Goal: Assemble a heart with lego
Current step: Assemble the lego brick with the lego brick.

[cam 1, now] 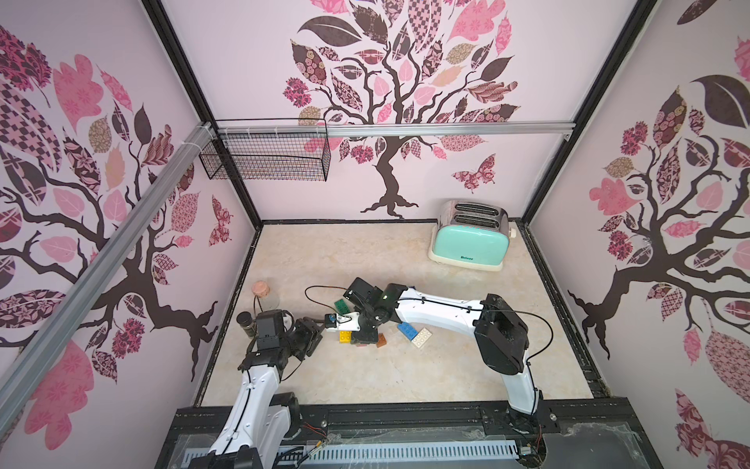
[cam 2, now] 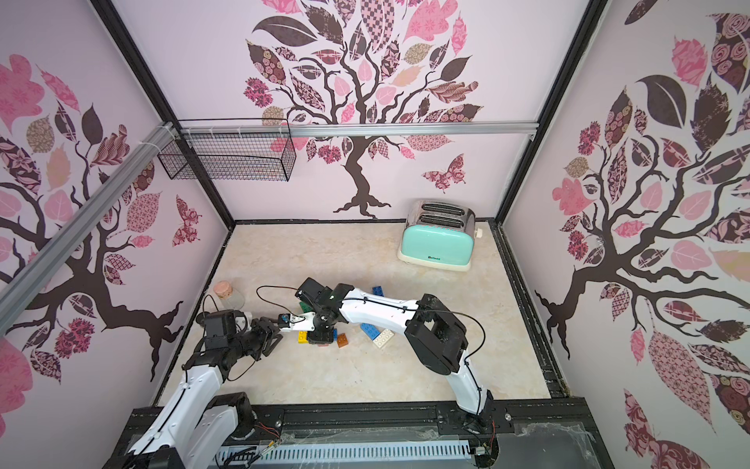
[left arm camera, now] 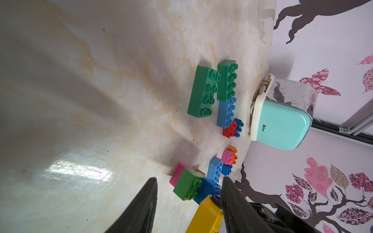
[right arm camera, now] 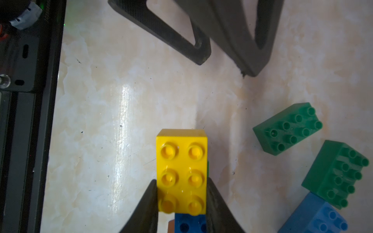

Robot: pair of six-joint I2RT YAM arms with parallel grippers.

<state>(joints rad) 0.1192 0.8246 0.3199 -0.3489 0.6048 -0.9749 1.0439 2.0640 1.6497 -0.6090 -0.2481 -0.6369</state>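
Marbled cream surface (cam 1: 365,377), boxed in by pink tree-print walls. Mid-frame in both top views: right gripper (right arm camera: 181,181), jaws clamped on the long sides of a yellow brick (right arm camera: 181,153), studs toward the wrist camera. Directly beneath it, at the bottom edge of the right wrist view, a dark blue brick (right arm camera: 189,225) and a sliver of brown; pressed together or merely overlapping, cannot tell. Top of that same frame: left gripper (right arm camera: 224,62), jaws apart and empty, close to the yellow brick yet clear of it.

Framed between those open jaws, low in the left wrist view: a square green brick (left arm camera: 187,185) touching a pink brick (left arm camera: 176,173) and the dark blue one, with the yellow end poking in from the bottom edge. Further up that frame, right of centre: two oblong green bricks (left arm camera: 203,92) side by side, a light blue brick (left arm camera: 225,113) touching the farther one, then a red brick (left arm camera: 230,131). Apart from these, a small pink-and-orange stack (left arm camera: 229,156).

Just right of the right gripper in a top view: a brown brick (cam 1: 381,340), a blue oblong (cam 1: 407,329) and a white brick (cam 1: 422,337), the last two touching. Upper right of the surface: mint toaster (cam 1: 470,243) near the back wall. Left edge: a jar (cam 1: 266,294). Upper left, on the wall rail: wire basket (cam 1: 268,156).
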